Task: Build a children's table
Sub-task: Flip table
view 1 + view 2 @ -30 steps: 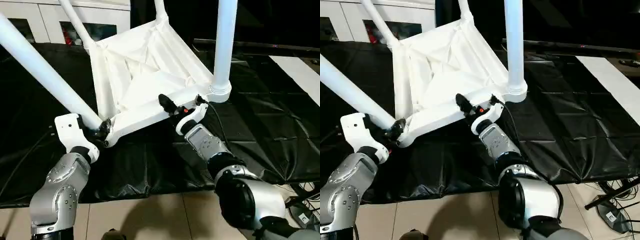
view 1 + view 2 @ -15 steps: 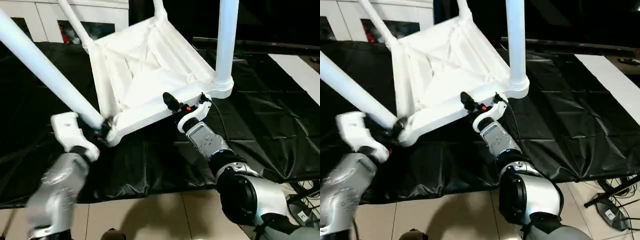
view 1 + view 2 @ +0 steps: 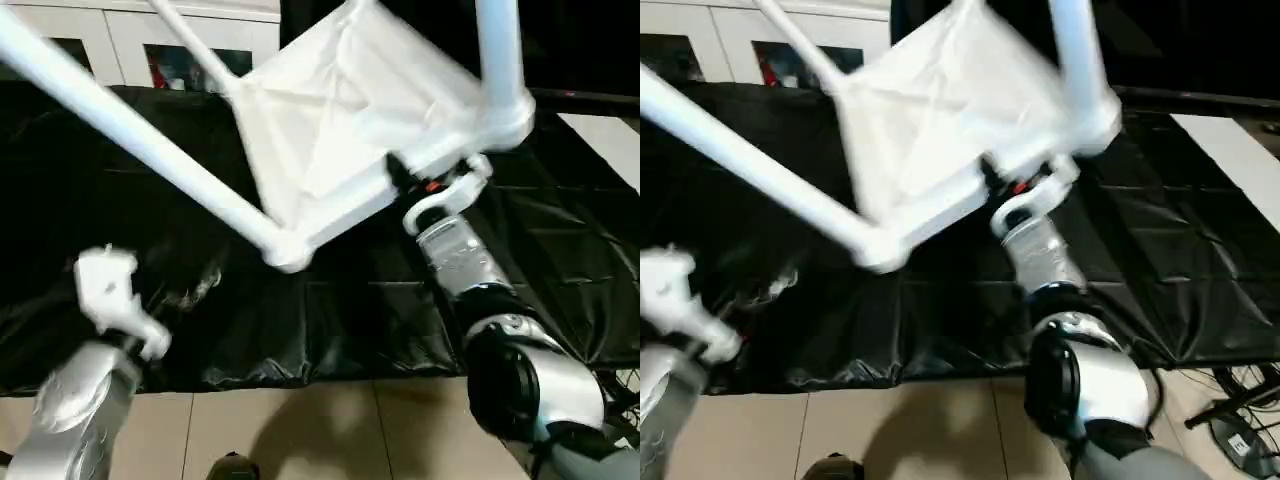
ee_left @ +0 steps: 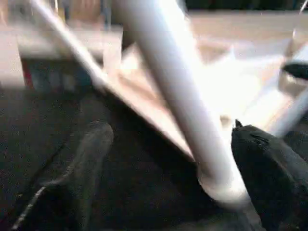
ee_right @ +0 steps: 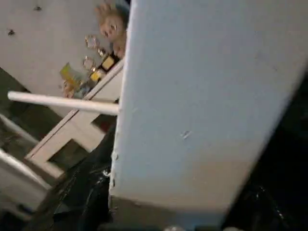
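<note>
Step in hand, by judgement: turning the assembled children's table over — legs fitted, whole unit tipped up off the black sheet covering the work table.

Position of the task's thing: tabletop tilted, ribbed underside facing the camera, lifted clear of the black sheet at its near corner. Near corner socket lowest point of the tabletop. Long leg running from that socket up and away to the left. Second leg rising from the right-hand corner socket. Third leg visible beyond the far corner, in front of the white cabinet.

Right hand: clamped on the near edge of the tabletop, just beside the right-hand corner socket; jaws part-way open, as wide as the rim between them. Sole support of the tabletop at this moment, by judgement.

Left hand: fingers spread wide, holding nothing. Dark finger standing just beside the long leg near its socket; contact cannot be told. In the head view, well below and left of the near corner socket.

Next move, by judgement: re-grip with the left hand lower on the long leg or on the tabletop edge — then rotation of the tabletop until the legs point at the floor. Risk: swing or slip under a one-sided grip.
</note>
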Motion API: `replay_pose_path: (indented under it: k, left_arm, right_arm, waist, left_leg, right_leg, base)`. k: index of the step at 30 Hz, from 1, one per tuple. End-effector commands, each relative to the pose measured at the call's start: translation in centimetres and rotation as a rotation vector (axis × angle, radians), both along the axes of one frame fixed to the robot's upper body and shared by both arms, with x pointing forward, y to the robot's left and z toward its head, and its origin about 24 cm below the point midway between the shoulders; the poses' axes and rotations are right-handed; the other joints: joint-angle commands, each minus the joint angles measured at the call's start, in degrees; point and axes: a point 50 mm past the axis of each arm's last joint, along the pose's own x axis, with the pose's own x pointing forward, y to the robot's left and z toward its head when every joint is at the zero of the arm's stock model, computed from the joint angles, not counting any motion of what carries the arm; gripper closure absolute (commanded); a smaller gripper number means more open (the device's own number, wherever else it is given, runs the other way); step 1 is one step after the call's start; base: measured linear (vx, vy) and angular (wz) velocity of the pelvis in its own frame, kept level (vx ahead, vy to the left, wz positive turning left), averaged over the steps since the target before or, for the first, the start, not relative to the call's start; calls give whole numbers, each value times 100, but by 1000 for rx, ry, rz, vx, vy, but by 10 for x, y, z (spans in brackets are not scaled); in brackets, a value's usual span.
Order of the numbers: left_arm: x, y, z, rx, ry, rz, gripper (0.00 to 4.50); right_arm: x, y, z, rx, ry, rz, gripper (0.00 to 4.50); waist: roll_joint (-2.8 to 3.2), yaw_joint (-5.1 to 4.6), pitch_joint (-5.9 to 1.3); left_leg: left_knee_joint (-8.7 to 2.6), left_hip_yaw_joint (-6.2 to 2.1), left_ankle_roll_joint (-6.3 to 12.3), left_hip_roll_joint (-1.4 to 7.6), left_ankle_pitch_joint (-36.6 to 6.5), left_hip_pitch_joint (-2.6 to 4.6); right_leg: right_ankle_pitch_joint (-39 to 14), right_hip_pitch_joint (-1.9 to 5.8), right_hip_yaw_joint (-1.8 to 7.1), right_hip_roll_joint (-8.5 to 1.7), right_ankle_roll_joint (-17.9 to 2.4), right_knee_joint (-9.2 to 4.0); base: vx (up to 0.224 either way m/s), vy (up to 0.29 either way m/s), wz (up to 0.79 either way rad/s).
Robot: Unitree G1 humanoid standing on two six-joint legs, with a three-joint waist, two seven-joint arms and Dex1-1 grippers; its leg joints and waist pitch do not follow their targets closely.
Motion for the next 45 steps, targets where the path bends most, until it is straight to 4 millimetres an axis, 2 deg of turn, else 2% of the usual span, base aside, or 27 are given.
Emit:
replay_pose_path:
  k: [1, 2, 3, 4, 6, 8, 12, 15, 17, 19, 20, 21, 22, 23, 24, 25, 26, 27, 28, 30, 32, 37, 39, 40, 41, 42, 45]
  left_arm:
    - [-1, 0, 7, 37, -46, 5, 0]
    - [2, 3, 24, 112, -155, 22, 0]
    - [2, 3, 24, 112, -155, 22, 0]
    - [4, 4, 48, 179, -298, 34, 0]
    - [4, 3, 61, 209, -364, 31, 0]
    - [2, -4, 78, 273, -464, -9, 0]
    - [4, -11, 82, 305, -493, -48, 0]
    - [10, -14, 74, 335, -446, -68, 0]
    - [13, -13, 70, 378, -421, -52, 0]
    - [18, -16, 67, 414, -390, -85, 0]
    - [20, -17, 66, 440, -382, -100, 0]
    - [22, -20, 65, 446, -359, -134, 0]
    - [25, -24, 62, 455, -320, -191, 0]
    - [31, -31, 70, 615, -345, -262, 0]
    - [31, -31, 70, 615, -345, -262, 0]
    - [35, -32, 75, 610, -345, -273, 0]
    - [42, -33, 90, 635, -382, -270, 0]
    - [43, -34, 93, 648, -394, -266, 0]
    - [44, -35, 100, 670, -419, -276, 0]
    - [47, -38, 109, 701, -461, -276, 0]
    - [47, -43, 126, 749, -551, -259, 0]
    - [47, -46, 140, 805, -621, -220, 0]
    - [49, -44, 146, 856, -661, -181, 0]
    - [50, -43, 148, 874, -671, -169, 0]
    - [51, -42, 151, 882, -678, -155, 0]
    - [53, -41, 153, 895, -680, -142, 0]
    - [58, -39, 157, 939, -696, -113, 0]
  right_arm:
    - [1, -22, 14, -141, -68, -74, 268]
    - [-2, -26, 16, -217, -73, -92, 268]
    - [-2, -26, 16, -217, -73, -92, 268]
    - [-7, -29, 15, -314, -71, -122, 268]
    - [-10, -30, 15, -353, -70, -136, 268]
    - [-16, -30, 15, -411, -71, -163, 268]
    - [-20, -29, 16, -450, -69, -187, 268]
    - [-21, -29, 18, -488, -68, -200, 269]
    - [-22, -27, 20, -521, -80, -190, 269]
    - [-23, -25, 22, -552, -76, -192, 269]
    - [-24, -24, 23, -564, -75, -192, 269]
    - [-24, -24, 24, -592, -74, -192, 269]
    - [-24, -23, 24, -640, -74, -191, 269]
    - [-24, -19, 26, -736, -86, -186, 269]
    - [-24, -19, 26, -736, -86, -186, 269]
    - [-24, -17, 26, -752, -83, -187, 270]
    - [-23, -14, 26, -783, -77, -196, 270]
    - [-23, -13, 26, -790, -76, -197, 273]
    - [-23, -11, 25, -811, -80, -198, 276]
    - [-24, -7, 24, -829, -81, -198, 281]
    - [-25, 0, 21, -838, -69, -199, 283]
    - [-26, 11, 18, -838, -66, -172, 284]
    - [-28, 16, 10, -878, -77, -86, 284]
    - [-28, 15, 7, -909, -76, -82, 250]
    - [-28, 13, 5, -928, -76, -87, 250]
    - [-29, 10, 3, -934, -72, -92, 229]
    - [-28, 4, -3, -943, -51, -88, 204]
  waist:
    - [89, -111, -390]
    - [98, -116, -384]
    - [104, -112, -399]
    - [127, -113, -398]
    - [132, -125, -410]
    - [139, -140, -394]
    - [148, -222, -377]
    - [156, -290, -371]
    - [146, -311, -374]
    - [107, -326, -382]
    - [138, -318, -383]
    - [142, -322, -383]
    - [97, -313, -392]
    - [114, -319, -387]
    - [134, -300, -388]
    - [81, -331, -383]
    - [111, -313, -383]
    - [98, -326, -394]
    - [96, -332, -396]
    - [80, -346, -396]
    - [97, -339, -408]
    - [70, -356, -407]
    - [77, -367, -408]
    - [71, -383, -401]
    - [71, -383, -401]
    - [56, -391, -406]
    - [74, -413, -404]
  left_leg:
    - [-416, -11, -312, 108, -1282, 207]
    - [-412, -7, -280, 95, -1213, 203]
    - [-396, 1, -260, 99, -1173, 225]
    - [-392, -8, -244, 86, -988, 214]
    - [-391, -16, -272, 87, -935, 219]
    - [-404, -18, -370, 77, -1098, 214]
    - [-442, -26, -500, 65, -1607, 213]
    - [-457, -47, -570, 62, -2131, 232]
    - [-457, -58, -555, 64, -2161, 231]
    - [-459, -59, -539, 63, -2100, 219]
    - [-457, -57, -539, 63, -2077, 235]
    - [-454, -58, -545, 58, -2083, 234]
    - [-456, -51, -540, 54, -2023, 235]
    - [-453, -49, -563, 52, -2006, 240]
    - [-447, -47, -580, 42, -2037, 261]
    - [-458, -49, -601, 43, -2030, 237]
    - [-465, -53, -676, 48, -2019, 253]
    - [-453, -50, -689, 45, -2005, 253]
    - [-458, -61, -703, 39, -1907, 223]
    - [-452, -51, -704, 47, -1935, 230]
    - [-444, -48, -692, 47, -1886, 237]
    - [-446, -51, -715, 53, -1912, 226]
    - [-446, -56, -703, 59, -1924, 227]
    - [-450, -59, -706, 55, -1940, 221]
    - [-450, -59, -706, 55, -1940, 221]
    - [-446, -61, -710, 56, -1958, 230]
    - [-443, -63, -713, 53, -1977, 223]
  right_leg:
    - [-494, 171, 162, -193, -689, -413]
    - [-470, 165, 162, -178, -669, -437]
    - [-398, 151, 168, -180, -660, -424]
    - [-239, 161, 164, -155, -602, -419]
    - [-121, 157, 156, -145, -586, -389]
    - [-341, 148, 156, -149, -545, -404]
    - [-937, 119, 164, -156, -434, -454]
    - [-1479, 72, 173, -158, -383, -511]
    - [-1510, 68, 174, -155, -358, -520]
    - [-1468, 80, 170, -152, -358, -517]
    - [-1407, 56, 173, -144, -355, -511]
    - [-1393, 53, 174, -140, -354, -505]
    - [-1394, 57, 171, -143, -364, -498]
    - [-1351, 40, 177, -139, -397, -492]
    - [-1433, 21, 176, -135, -359, -508]
    - [-1422, 40, 179, -138, -370, -496]
    - [-1381, 34, 178, -150, -393, -486]
    - [-1309, 35, 180, -148, -414, -472]
    - [-1172, 72, 175, -152, -430, -458]
    - [-1090, 73, 185, -158, -431, -458]
    - [-999, 73, 189, -153, -436, -448]
    - [-1001, 90, 187, -156, -451, -441]
    - [-1010, 90, 185, -153, -450, -443]
    - [-1058, 90, 187, -154, -450, -446]
    - [-1058, 90, 187, -154, -450, -446]
    - [-1110, 86, 183, -158, -460, -445]
    - [-1115, 86, 186, -161, -517, -453]
  base:
    - [0, 0, 0]
    - [0, 0, 0]
    - [0, 0, 0]
    - [0, 0, 0]
    - [0, 0, 0]
    - [0, 0, 0]
    - [0, 0, 0]
    - [0, 0, 0]
    - [0, 0, 0]
    - [0, 0, 0]
    - [0, 0, 0]
    - [0, 0, 0]
    - [0, 0, 0]
    - [0, 0, 0]
    - [0, 0, 0]
    - [0, 0, 0]
    - [0, 0, 0]
    - [0, 0, 0]
    - [0, 0, 0]
    - [0, 0, 0]
    - [0, 0, 0]
    - [0, 0, 0]
    - [0, 0, 0]
    - [0, 0, 0]
    - [0, 0, 0]
    - [0, 0, 0]
    - [0, 0, 0]
